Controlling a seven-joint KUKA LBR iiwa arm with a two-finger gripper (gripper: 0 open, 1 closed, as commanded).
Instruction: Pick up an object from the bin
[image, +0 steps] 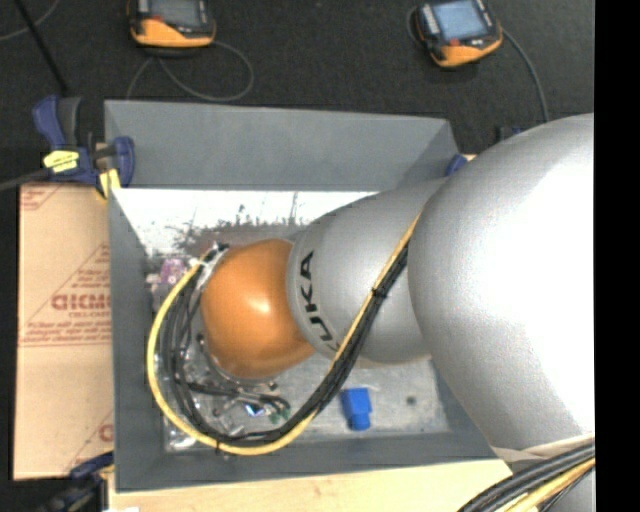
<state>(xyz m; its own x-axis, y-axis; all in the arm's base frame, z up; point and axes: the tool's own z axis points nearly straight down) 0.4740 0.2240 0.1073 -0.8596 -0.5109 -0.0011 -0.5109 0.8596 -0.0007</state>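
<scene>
**Grey metal bin** (135, 330): open-topped, with sloped walls and a pale speckled floor.

**Silver robot arm** (480, 270): enters from the right and covers most of the floor. Its wrist carries a glossy orange dome cover (250, 305) over the floor's left half. A black and yellow cable bundle (165, 330) loops round the cover's left side and below it.

**Pincer** (228, 392): dark parts show under the cover's lower edge, low over the bin's lower-left corner. Whether it is wide, narrow or holding anything cannot be told.

**Small heap of mixed glinting pieces** (245, 408): lies directly under the pincer, inside the cable loop, in the lower-left corner. Single items are too tangled to name.

**Small blue plastic block** (356, 408): on the floor near the front wall, just right of the cable loop, apart from the heap.

**Small purple piece** (172, 268): at the upper left of the floor, just beside the cover, partly hidden.
</scene>
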